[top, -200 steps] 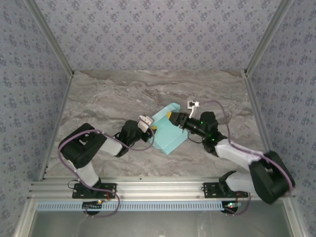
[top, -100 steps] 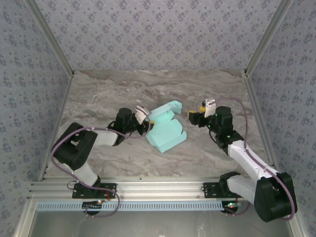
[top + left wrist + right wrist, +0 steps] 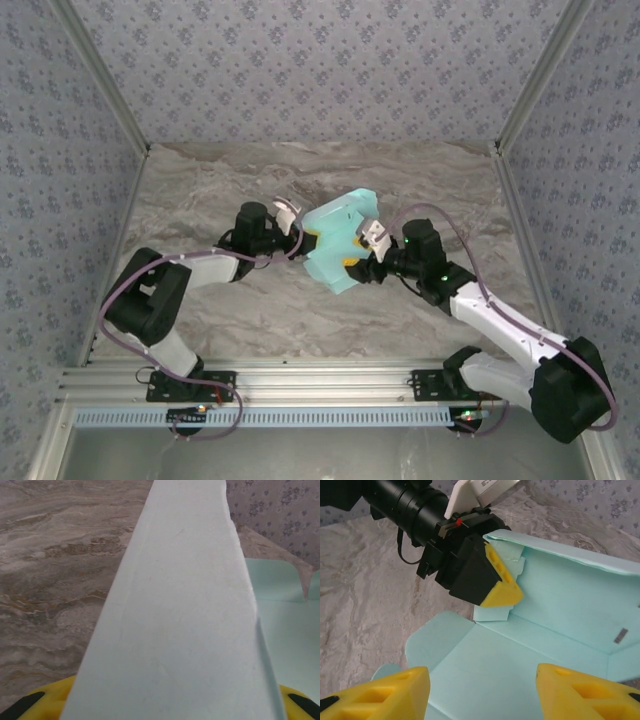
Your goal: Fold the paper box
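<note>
Marble table (image 3: pixel 200 200) w/ paper box (image 3: pixel 338 240) mid, left gripper (image 3: pixel 305 240) pinching its edge.

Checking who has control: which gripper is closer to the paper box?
Left. The left gripper grips a wall of the paper box; the right gripper hangs open just above its floor.

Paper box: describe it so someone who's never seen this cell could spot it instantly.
On the grey marbled table, look midway between the two black arms. The paper box is the pale aqua card there, half folded with flaps raised, the left gripper clamped on its edge. Nothing else there is aqua.
</note>
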You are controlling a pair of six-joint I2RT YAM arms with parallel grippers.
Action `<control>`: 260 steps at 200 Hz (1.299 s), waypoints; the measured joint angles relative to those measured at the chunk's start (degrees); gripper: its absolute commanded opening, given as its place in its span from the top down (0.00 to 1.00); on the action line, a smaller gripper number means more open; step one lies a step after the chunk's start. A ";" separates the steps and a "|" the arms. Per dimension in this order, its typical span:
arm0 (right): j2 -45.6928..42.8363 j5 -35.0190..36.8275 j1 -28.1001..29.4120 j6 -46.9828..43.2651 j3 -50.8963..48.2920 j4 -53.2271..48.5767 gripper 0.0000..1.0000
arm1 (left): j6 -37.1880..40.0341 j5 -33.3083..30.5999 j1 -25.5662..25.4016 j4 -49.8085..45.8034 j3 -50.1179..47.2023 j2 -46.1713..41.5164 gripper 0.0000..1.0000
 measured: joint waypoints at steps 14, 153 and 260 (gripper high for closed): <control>-0.04 -0.15 -1.14 -0.68 0.04 -0.37 0.40 | 0.02 0.50 -0.63 -0.57 0.15 0.02 0.68; 13.22 -1.38 1.90 -0.22 -0.50 13.05 0.50 | -3.52 -12.44 -6.88 0.00 -0.83 2.67 0.67; 11.82 10.27 -3.08 61.40 -5.07 18.51 0.41 | -1.09 -18.99 -9.09 9.88 -3.52 8.31 0.65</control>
